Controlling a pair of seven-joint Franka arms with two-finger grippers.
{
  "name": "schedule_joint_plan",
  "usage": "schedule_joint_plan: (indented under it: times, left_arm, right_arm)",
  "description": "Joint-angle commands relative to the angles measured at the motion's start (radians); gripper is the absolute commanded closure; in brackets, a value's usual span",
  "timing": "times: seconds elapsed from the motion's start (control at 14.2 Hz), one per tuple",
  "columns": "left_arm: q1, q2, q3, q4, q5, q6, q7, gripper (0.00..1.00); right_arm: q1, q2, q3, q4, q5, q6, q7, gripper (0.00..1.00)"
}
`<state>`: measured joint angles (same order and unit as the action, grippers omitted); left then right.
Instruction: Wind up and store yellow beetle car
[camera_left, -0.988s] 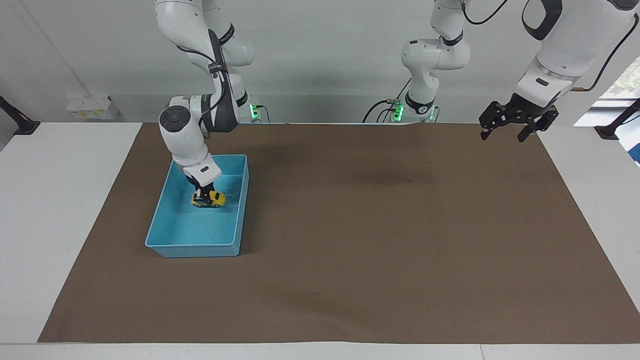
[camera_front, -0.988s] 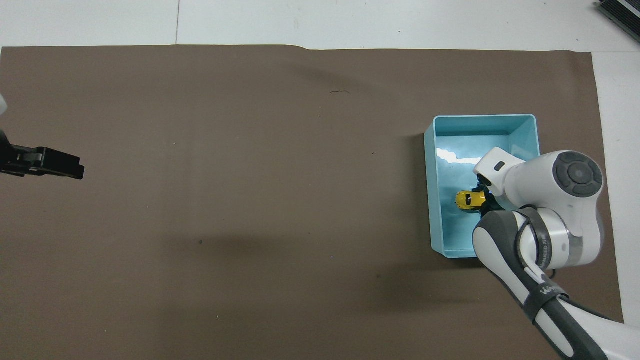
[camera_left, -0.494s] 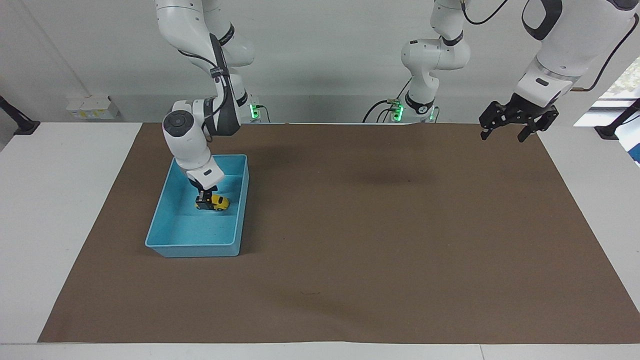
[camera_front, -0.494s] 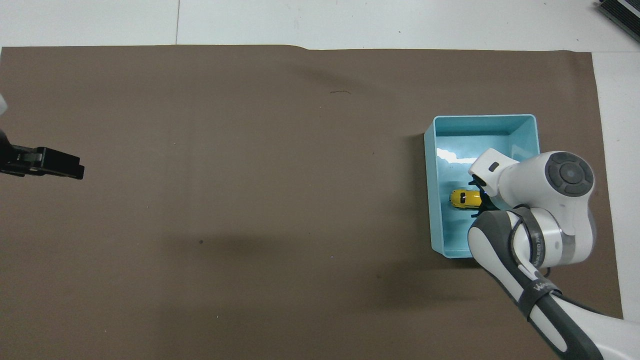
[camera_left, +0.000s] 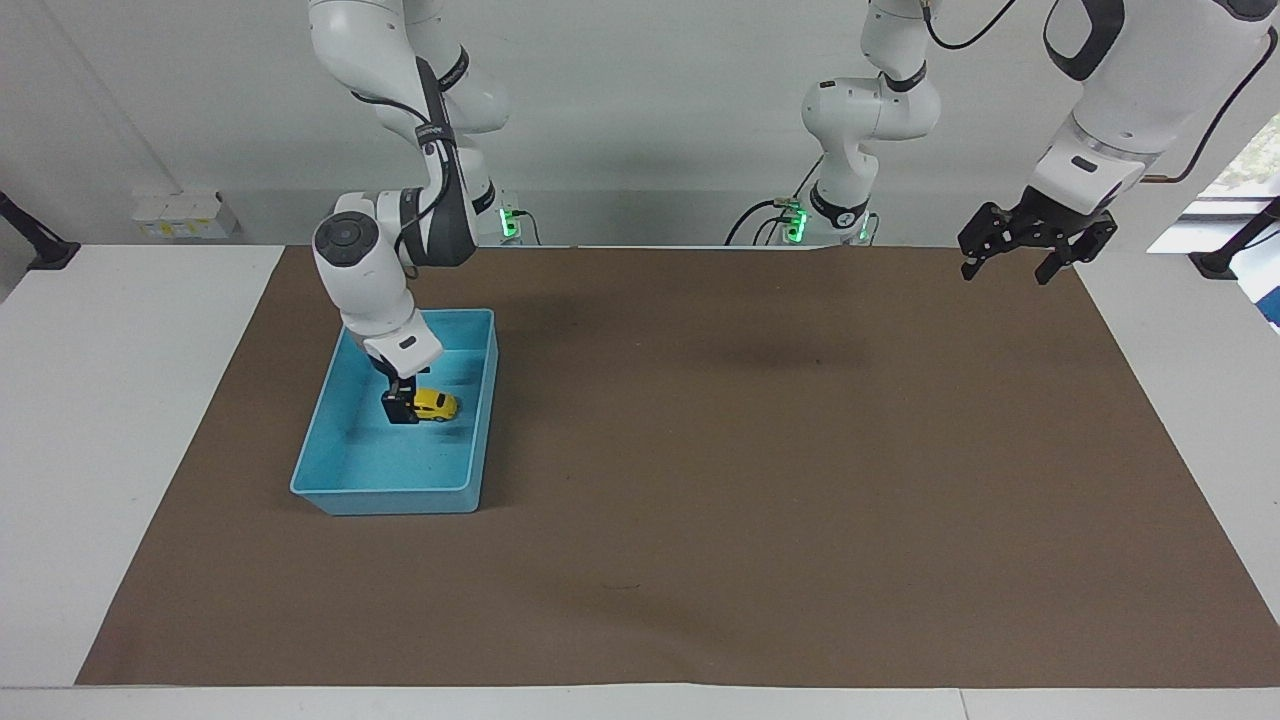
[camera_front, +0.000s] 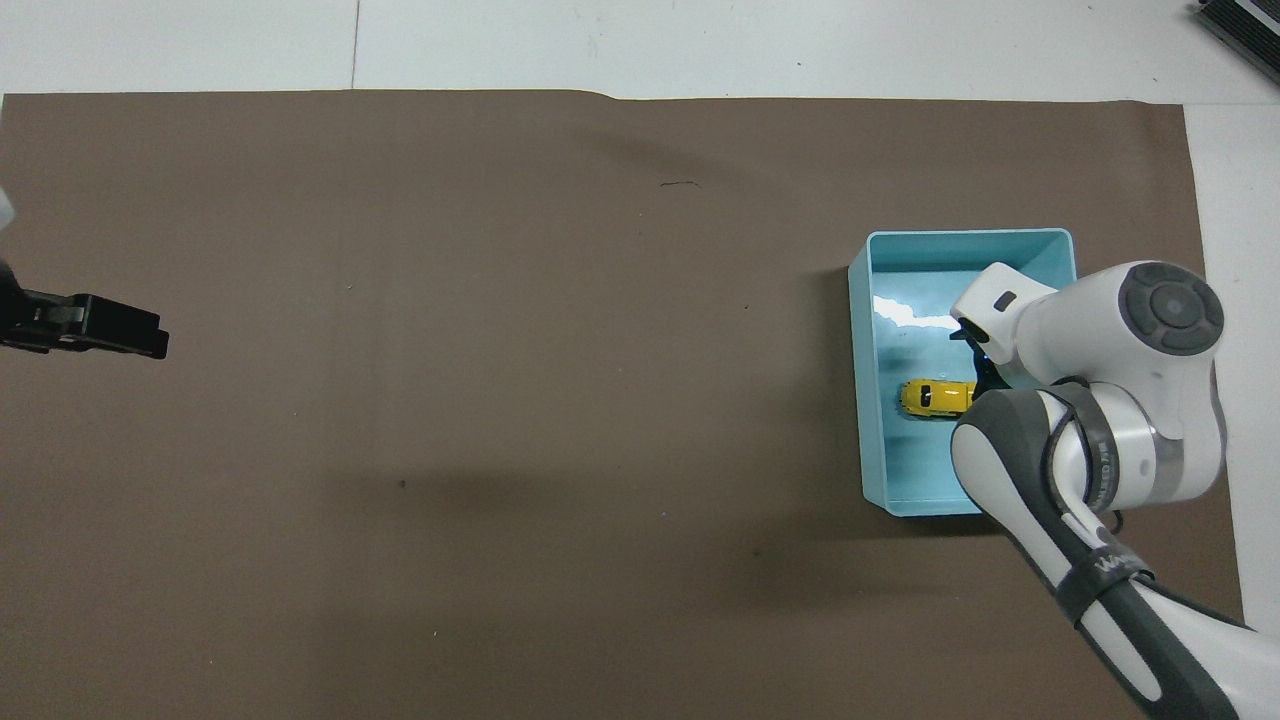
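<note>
The left gripper waits raised over the mat corner by its base, fingers apart and empty. The right gripper hangs low inside the blue bin at the right arm's end, just beside the yellow car; its fingers are parted. The car rests on the bin floor.

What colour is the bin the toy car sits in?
Light blue bin; the yellow car lies inside. Clearest in the overhead view.
</note>
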<state>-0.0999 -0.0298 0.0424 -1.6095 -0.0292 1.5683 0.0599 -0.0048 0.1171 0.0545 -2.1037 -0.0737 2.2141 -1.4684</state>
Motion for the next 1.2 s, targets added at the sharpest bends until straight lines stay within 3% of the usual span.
schedule_joint_plan:
  times: [0.0,0.21,1.13]
  left_arm:
    - [0.006,-0.021,-0.004,-0.017,0.009,-0.01,-0.009,0.0]
    - [0.006,-0.021,-0.004,-0.017,0.009,-0.01,-0.009,0.0]
    - [0.006,-0.021,-0.004,-0.017,0.009,-0.01,-0.009,0.0]
  right_arm:
    - [-0.006,0.003,0.007,0.097,0.037,-0.074,0.02,0.0]
    - [-0.009,0.003,0.007,0.178,0.061,-0.135,0.088,0.0]
    - [-0.009,0.03,0.007,0.324,0.075,-0.12,0.442,0.0]
